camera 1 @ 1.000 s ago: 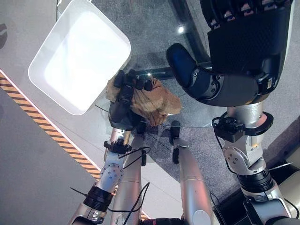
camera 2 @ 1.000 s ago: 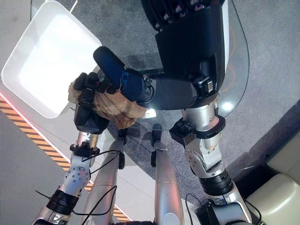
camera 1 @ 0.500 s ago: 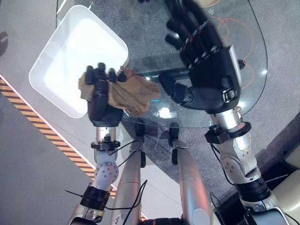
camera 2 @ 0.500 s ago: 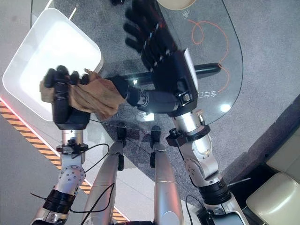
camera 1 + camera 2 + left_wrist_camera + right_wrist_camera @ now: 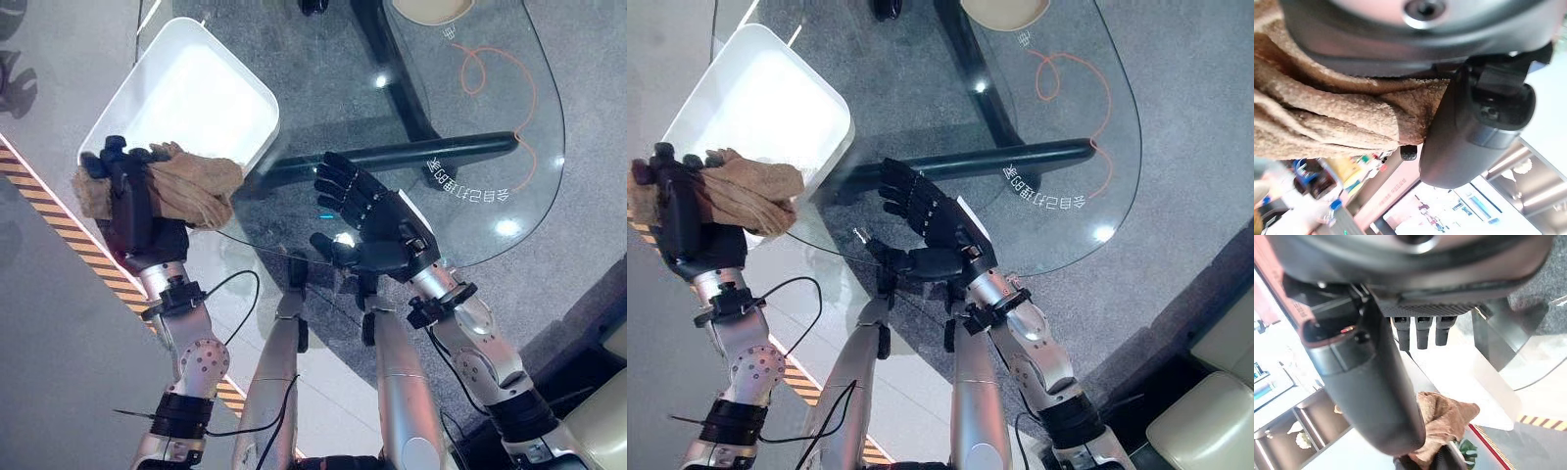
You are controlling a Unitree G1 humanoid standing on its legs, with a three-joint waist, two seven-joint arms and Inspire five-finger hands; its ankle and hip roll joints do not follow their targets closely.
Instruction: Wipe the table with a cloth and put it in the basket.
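We saw a rounded glass bench over grey speckled carpet, its dark crossbar showing through the top; an orange squiggle and some print marked the glass toward the far right, and a beige dish sat at the far edge. Beside the bench's left end stood the white basket, a shallow rounded tub; past it ran pale floor with a strip of orange and black hazard tape. At the lower right corner we made out a cream cushion. The left hand was curled tight round the brown cloth, which bulged out of its grasp at the basket's near corner, raised off the glass; the left wrist view showed the same nubbly fabric pinched under the thumb. The right hand hovered over the bench's near edge with fingers straight and spread, holding nothing.
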